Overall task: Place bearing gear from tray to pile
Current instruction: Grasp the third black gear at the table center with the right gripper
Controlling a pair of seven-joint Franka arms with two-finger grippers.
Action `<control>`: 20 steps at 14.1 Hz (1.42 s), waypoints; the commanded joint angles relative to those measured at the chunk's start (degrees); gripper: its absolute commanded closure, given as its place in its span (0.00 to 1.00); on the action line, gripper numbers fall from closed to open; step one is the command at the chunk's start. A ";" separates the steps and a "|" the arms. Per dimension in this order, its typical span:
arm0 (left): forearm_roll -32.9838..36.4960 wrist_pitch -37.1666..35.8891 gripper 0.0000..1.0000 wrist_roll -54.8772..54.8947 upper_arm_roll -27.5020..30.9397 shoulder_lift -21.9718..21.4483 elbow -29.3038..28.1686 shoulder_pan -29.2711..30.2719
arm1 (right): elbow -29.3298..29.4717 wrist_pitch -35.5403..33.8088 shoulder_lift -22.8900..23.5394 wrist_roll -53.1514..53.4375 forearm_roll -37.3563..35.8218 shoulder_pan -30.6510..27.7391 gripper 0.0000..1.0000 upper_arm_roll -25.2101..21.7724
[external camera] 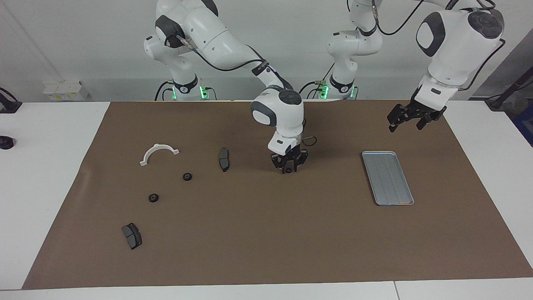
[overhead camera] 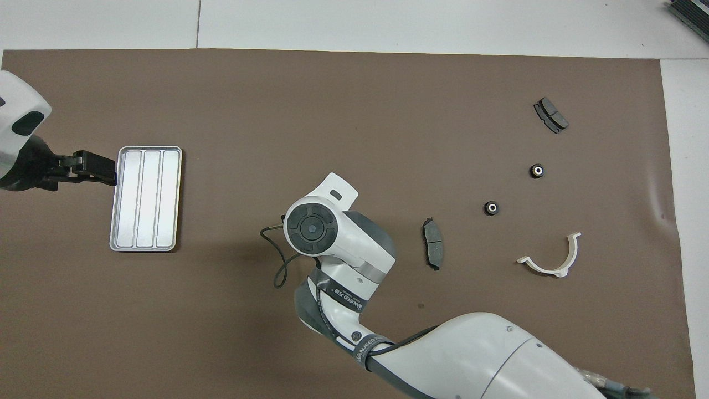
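The silver-grey tray (external camera: 387,177) lies empty toward the left arm's end of the mat; it also shows in the overhead view (overhead camera: 145,198). My right gripper (external camera: 288,168) hangs low over the middle of the mat, between the tray and the pile, closing on a small black bearing gear (external camera: 288,170). In the overhead view its wrist hides the fingers and the gear. The pile lies toward the right arm's end: a white half-ring bracket (external camera: 158,153), two black gears (external camera: 187,176) (external camera: 153,197) and two dark brake pads (external camera: 224,159) (external camera: 132,236). My left gripper (external camera: 407,125) waits raised beside the tray, open and empty.
A brown mat (external camera: 266,233) covers the white table. A small black object (external camera: 6,142) sits on the bare table past the pile. The right arm's cable loop (overhead camera: 277,260) hangs beside its wrist.
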 commanded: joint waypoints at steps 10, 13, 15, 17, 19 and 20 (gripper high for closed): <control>1.10 0.65 0.00 0.20 -0.03 -1.48 -1.50 0.41 | -4.04 -0.22 -6.61 2.23 -3.46 -7.71 1.00 0.62; 1.10 0.13 0.00 0.73 0.06 -1.92 -1.41 0.06 | -8.35 -0.12 -10.31 -4.70 -3.11 -14.92 1.00 0.71; 1.19 0.48 0.00 0.82 -0.12 -1.92 -1.33 -0.30 | -8.72 -0.12 -10.41 -7.34 -2.76 -18.70 1.00 0.79; 1.19 0.57 0.00 5.01 -0.03 -1.92 -1.33 -0.12 | -8.81 -0.21 -10.41 -12.25 -2.58 -22.66 1.00 0.79; 1.19 0.65 0.00 9.42 0.06 -1.92 -1.33 0.41 | -9.42 -0.21 -10.23 -17.87 -2.41 -27.40 1.00 0.88; 1.19 0.65 0.00 9.60 0.06 -1.83 -1.33 0.41 | -9.68 -0.12 -10.14 -19.82 -2.41 -29.34 1.00 0.97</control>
